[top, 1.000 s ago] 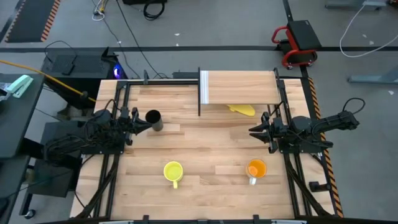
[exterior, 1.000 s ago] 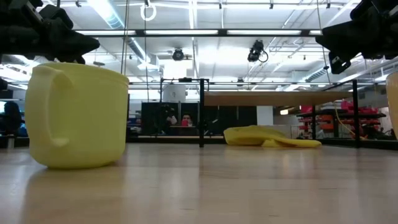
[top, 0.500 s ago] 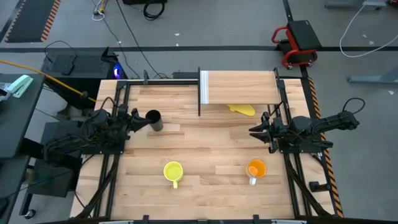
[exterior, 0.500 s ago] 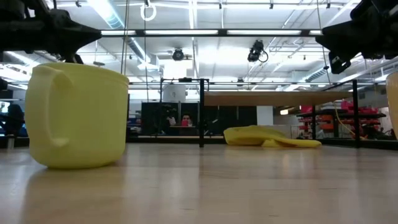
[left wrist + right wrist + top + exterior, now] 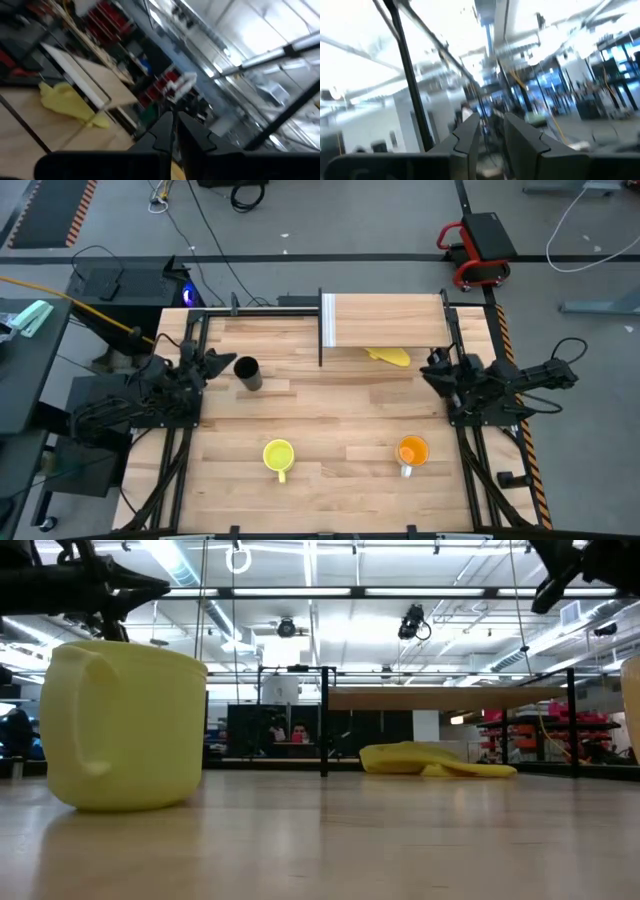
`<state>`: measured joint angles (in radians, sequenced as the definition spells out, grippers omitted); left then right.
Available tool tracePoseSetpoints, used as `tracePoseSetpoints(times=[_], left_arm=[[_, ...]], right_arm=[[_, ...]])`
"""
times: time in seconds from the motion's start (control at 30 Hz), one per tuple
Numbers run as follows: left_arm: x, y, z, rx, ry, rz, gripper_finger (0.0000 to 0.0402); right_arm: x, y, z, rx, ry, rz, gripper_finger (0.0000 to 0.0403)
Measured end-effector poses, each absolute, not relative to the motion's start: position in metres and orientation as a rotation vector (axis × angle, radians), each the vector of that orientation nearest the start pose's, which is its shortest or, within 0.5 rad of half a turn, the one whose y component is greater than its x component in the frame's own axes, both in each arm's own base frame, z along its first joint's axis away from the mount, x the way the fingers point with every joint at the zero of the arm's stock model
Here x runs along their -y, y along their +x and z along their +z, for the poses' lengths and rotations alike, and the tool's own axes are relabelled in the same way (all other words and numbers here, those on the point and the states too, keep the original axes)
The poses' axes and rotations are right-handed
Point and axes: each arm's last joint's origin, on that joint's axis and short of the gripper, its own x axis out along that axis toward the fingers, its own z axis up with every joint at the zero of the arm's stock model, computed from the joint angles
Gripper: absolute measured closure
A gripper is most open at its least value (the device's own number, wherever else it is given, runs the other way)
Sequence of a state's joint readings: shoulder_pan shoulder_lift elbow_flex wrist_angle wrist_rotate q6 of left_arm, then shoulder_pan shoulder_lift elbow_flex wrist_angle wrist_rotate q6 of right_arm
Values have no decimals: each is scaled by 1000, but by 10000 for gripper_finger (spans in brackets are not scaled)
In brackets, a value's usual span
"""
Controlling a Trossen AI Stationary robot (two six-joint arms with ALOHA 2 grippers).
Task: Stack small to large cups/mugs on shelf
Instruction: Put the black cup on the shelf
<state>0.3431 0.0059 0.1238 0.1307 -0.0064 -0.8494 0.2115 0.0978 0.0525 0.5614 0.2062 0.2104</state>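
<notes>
Orange mug (image 5: 412, 451) shows overhead, seemingly missing at table level.

The middle of the bench (image 5: 330, 410) lies bare between the two arms. Near the front edge stand the yellow mug (image 5: 278, 456) and the orange mug (image 5: 411, 451), well apart, with an open lane between them. The black cup (image 5: 247, 373) stands on the left side, just beside the left claw (image 5: 222, 363). At the back, the shelf (image 5: 385, 320) spans its thin posts; the gap beneath it is partly taken by a yellow floppy thing (image 5: 388, 356). The right claw (image 5: 433, 368) hangs near the shelf's right post.
</notes>
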Motion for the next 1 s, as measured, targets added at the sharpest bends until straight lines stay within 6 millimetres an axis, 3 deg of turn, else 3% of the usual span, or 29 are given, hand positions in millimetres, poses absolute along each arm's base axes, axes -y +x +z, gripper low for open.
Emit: tracePoseSetpoints(times=[0.2,0.4,0.63,1.0], left_arm=[[-30,80,219,422,-864,242,373],[-29,78,226,516,-966,174,378],[-27,71,243,676,-903,80,371],[-19,50,268,976,-769,-89,371]], right_arm=[[-12,83,233,592,335,70,305],[-11,80,237,646,472,116,305],[-10,76,248,677,523,137,305],[-7,61,284,779,647,204,305]])
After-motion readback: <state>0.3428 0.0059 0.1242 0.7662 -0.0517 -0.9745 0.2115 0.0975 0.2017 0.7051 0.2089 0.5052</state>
